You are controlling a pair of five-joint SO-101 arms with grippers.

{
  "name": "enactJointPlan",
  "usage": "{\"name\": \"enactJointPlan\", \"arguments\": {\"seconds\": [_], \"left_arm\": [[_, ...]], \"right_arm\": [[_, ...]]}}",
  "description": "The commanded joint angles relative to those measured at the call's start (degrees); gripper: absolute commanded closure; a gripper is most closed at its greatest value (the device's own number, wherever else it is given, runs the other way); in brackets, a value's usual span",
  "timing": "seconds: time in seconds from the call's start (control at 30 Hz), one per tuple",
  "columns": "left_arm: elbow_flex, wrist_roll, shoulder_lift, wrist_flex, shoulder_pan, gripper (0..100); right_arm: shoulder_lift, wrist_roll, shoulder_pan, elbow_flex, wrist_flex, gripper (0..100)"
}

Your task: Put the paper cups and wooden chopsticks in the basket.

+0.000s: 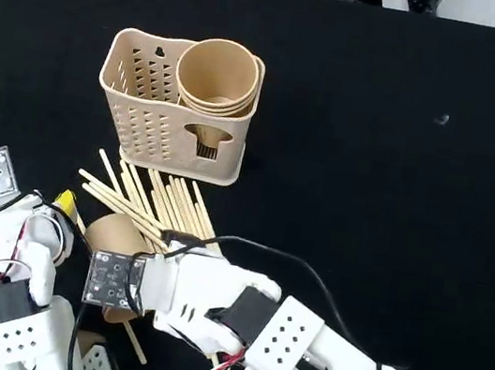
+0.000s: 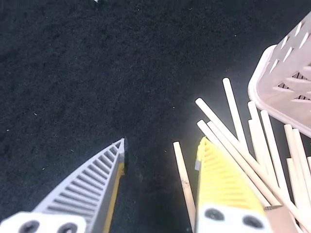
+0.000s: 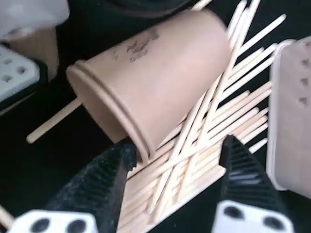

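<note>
Loose paper cup [image 3: 150, 82] on its side atop the scattered wooden chopsticks [image 3: 209, 145], just in front of the basket [image 1: 144, 120]. Right gripper [image 3: 177, 150] spread wide around the cup's rim end, holding nothing; one black finger just beside the rim, the other out over the sticks. Left gripper [image 2: 163, 145] likewise agape and empty, low over the black table [image 2: 73, 73], yellow finger among the outlying sticks.

Handling, as judged:
- Cup: looks light, thin-walled, easily crushed, apt to roll. Best pinched gently across the rolled rim, probably the stiffest part.
- Sticks: light, stiff, smooth, thin, flat on the cloth. Hard to get under, likely to slip or scatter. Better taken several at once across the middle.

In the way: stacked cups [image 1: 218, 76] already in one end of the basket, other end apparently free. With the cup resting on sticks, expect the pile to shift on lifting. Both arms close together beside the pile; crowding risk.
</note>
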Motion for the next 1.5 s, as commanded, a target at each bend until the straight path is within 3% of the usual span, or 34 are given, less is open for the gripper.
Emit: {"name": "enactJointPlan", "arguments": {"seconds": [0.0,0.13,0.33,0.5,0.73,1.03,1.2,1.47], "left_arm": [[-0.4,-0.2,-0.4,-1.0,-0.3,76],[-0.4,-0.2,-0.4,-1.0,-0.3,76],[-0.4,-0.2,-0.4,-1.0,-0.6,76],[-0.4,-0.2,-0.4,-1.0,-0.5,76],[-0.4,-0.2,-0.4,-1.0,-0.3,76],[-0.4,-0.2,-0.4,-1.0,-0.3,76],[-0.4,-0.2,-0.4,-0.9,-0.4,76],[-0.4,-0.2,-0.4,-0.9,-0.3,76]], "right_arm": [[-1.9,-3.3,-0.4,1.5,-6.5,80.9],[-2.4,-5.3,-0.1,0.8,-7.5,99.5],[-7.5,-2.5,1.6,-11.1,5.3,98.8],[-12.3,0.1,12.8,-28.0,16.8,98.8],[-10.5,-3.3,24.3,-51.6,21.8,98.8],[11.6,-18.3,37.5,-74.6,16.7,98.8],[27.4,-18.9,41.5,-87.6,21.5,98.8],[46.2,-19.0,41.7,-106.1,31.8,98.8]]}}
